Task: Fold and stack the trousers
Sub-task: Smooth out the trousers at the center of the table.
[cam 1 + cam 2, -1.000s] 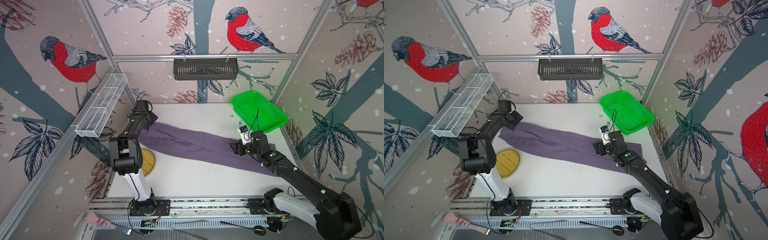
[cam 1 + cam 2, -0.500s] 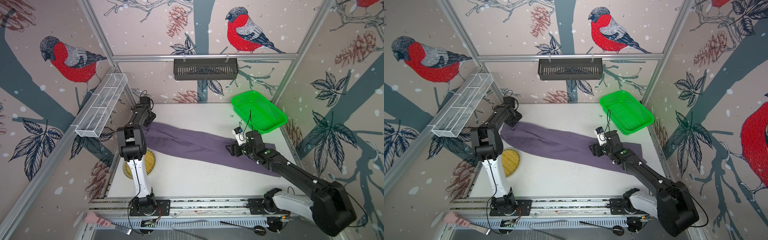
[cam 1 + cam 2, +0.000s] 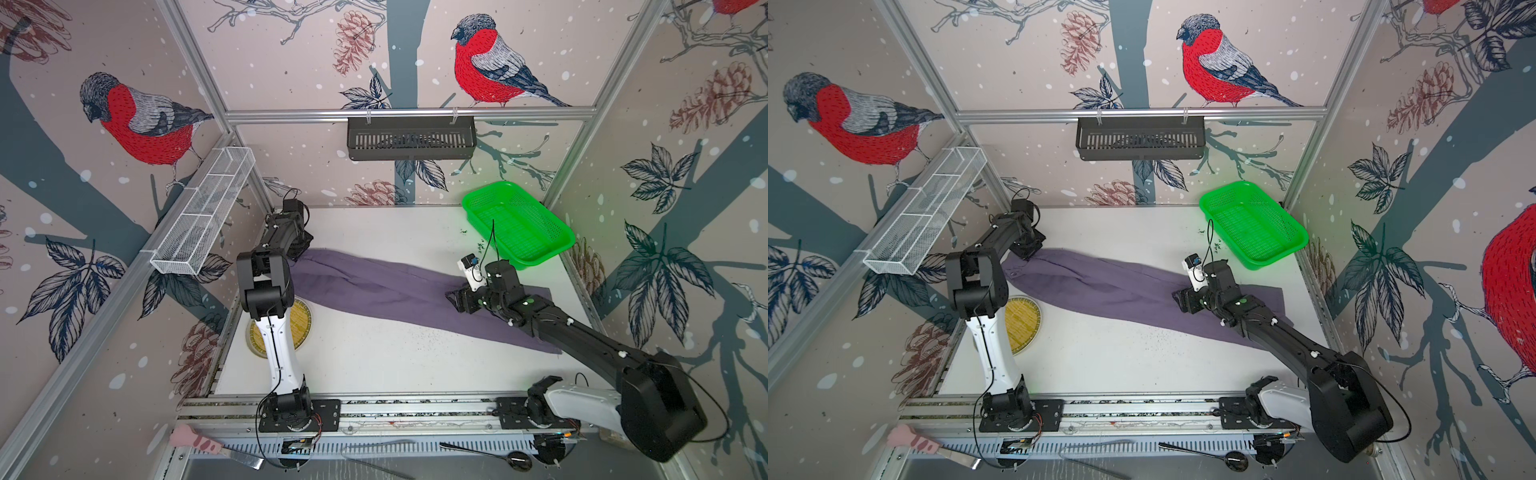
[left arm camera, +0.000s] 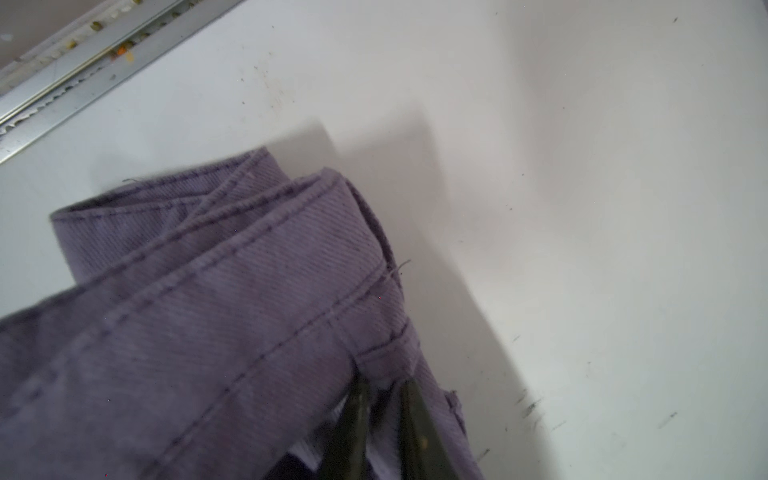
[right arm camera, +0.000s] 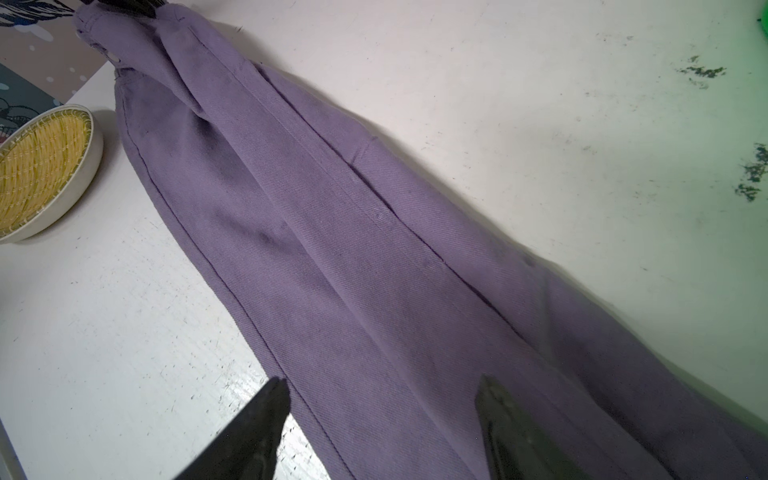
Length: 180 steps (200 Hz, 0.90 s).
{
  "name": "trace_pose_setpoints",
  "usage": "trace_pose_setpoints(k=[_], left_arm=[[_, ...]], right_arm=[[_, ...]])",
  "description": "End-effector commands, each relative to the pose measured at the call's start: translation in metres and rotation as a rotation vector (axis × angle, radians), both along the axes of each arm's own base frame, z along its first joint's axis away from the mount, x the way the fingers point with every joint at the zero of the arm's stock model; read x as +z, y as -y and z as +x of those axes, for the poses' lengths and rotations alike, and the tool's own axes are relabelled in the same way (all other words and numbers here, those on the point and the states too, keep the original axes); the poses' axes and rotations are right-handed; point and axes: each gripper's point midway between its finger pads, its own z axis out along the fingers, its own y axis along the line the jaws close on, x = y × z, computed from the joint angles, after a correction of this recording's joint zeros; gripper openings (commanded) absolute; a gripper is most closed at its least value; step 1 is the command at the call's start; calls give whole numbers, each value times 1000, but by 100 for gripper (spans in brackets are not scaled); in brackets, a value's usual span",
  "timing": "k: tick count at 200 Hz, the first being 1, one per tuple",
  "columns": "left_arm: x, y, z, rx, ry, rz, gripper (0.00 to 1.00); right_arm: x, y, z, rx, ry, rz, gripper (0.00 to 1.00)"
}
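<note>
- The trousers (image 5: 374, 249): matt purple twill cloth, finely ribbed, with stitched seams.
- The table (image 3: 374, 361): smooth white top, faintly scuffed and speckled.
- The green basket (image 3: 519, 226), upper right of a top view: glossy perforated plastic.
- The round dish (image 5: 37, 166): yellow straw-like weave inside a smooth white rim.
- The wire basket (image 3: 203, 216), upper left: white metal mesh.

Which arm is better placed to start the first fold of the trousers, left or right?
Probably the left: the left gripper is shut on the waist end of the trousers and could carry it over. The right gripper hangs open above the legs, gripping nothing.
</note>
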Motion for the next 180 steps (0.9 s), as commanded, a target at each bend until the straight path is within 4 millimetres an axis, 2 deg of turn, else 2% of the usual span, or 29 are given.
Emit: trace_pose_setpoints(k=[1, 18, 58, 99, 127, 157, 180], left_arm=[[9, -2, -3, -23, 7, 20, 1], [22, -3, -2, -29, 31, 31, 0], [65, -4, -4, -67, 115, 69, 0], [86, 0, -22, -120, 155, 92, 0], [112, 6, -24, -188, 243, 106, 0], [142, 15, -25, -239, 338, 96, 0], [149, 16, -34, -246, 340, 106, 0]], right_arm=[[4, -1, 3, 7, 27, -5, 74], [4, -1, 4, 5, 31, -7, 74], [3, -1, 4, 7, 36, -15, 74], [8, -7, 7, 63, 70, -38, 74], [12, -15, 12, 113, 138, -128, 73], [-3, -33, 20, 181, 162, -250, 73], [-7, -60, 29, 242, 179, -251, 71]])
